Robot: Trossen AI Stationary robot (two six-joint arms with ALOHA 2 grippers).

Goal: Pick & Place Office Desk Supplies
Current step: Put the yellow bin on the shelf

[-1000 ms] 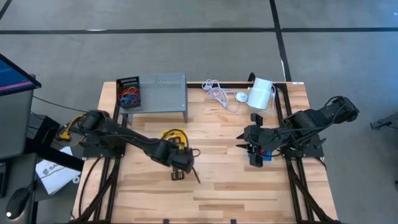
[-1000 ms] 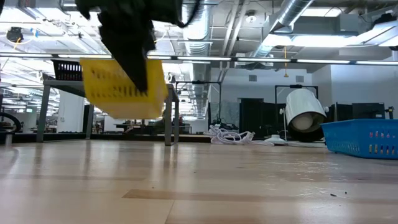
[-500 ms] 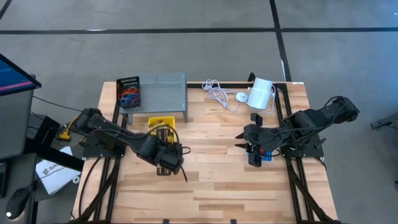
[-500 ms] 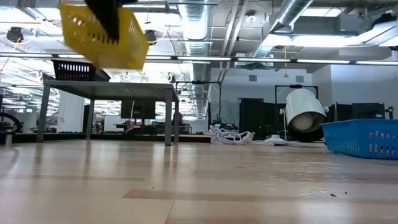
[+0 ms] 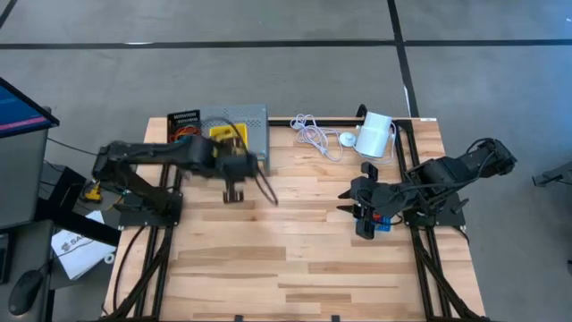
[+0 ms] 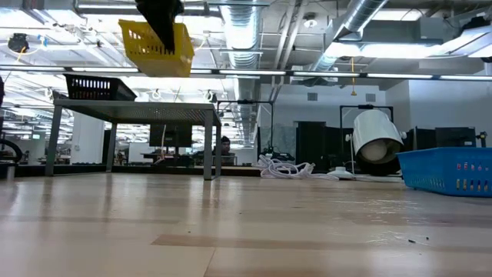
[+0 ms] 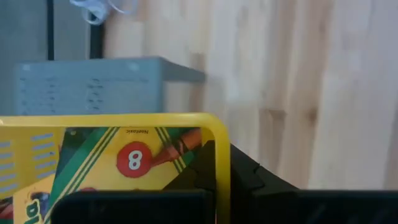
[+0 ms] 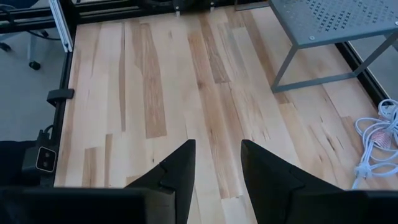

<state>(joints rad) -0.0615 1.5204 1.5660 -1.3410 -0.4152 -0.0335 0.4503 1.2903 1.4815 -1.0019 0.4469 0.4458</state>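
My left gripper point(image 5: 232, 154) is shut on a yellow bin point(image 5: 225, 134) and holds it in the air above the grey perforated stand point(image 5: 246, 121). A crayon box point(image 7: 118, 163) lies inside the bin. A black bin point(image 5: 185, 131) holding coloured rubber bands stands on the stand's left end. Across the table, my right gripper point(image 8: 217, 163) hangs open above the bare wood with nothing between its fingers. A blue bin point(image 6: 450, 171) rests on the table beneath the right arm. My left gripper holds the yellow bin by its rim point(image 7: 219, 155), with one finger inside the bin point(image 7: 194, 177) and the other outside its wall point(image 7: 249, 180). In the low view the gripper point(image 6: 161, 15) comes from above. The bin point(image 6: 156, 48) hangs below it, tilted and clear of the stand.
A coiled white cable point(image 5: 313, 134) and a white cylinder point(image 5: 375, 134) lie at the far edge, right of the stand. The wooden tabletop point(image 5: 295, 259) is bare in the middle and near side. Black frame rails point(image 5: 416, 179) run along the table's right side.
My left gripper has swung from the table's middle toward the far edge and the stand, rising as it went, still shut on the yellow bin. The bin has gone from just above the table to above the stand's top. The right arm has kept still.
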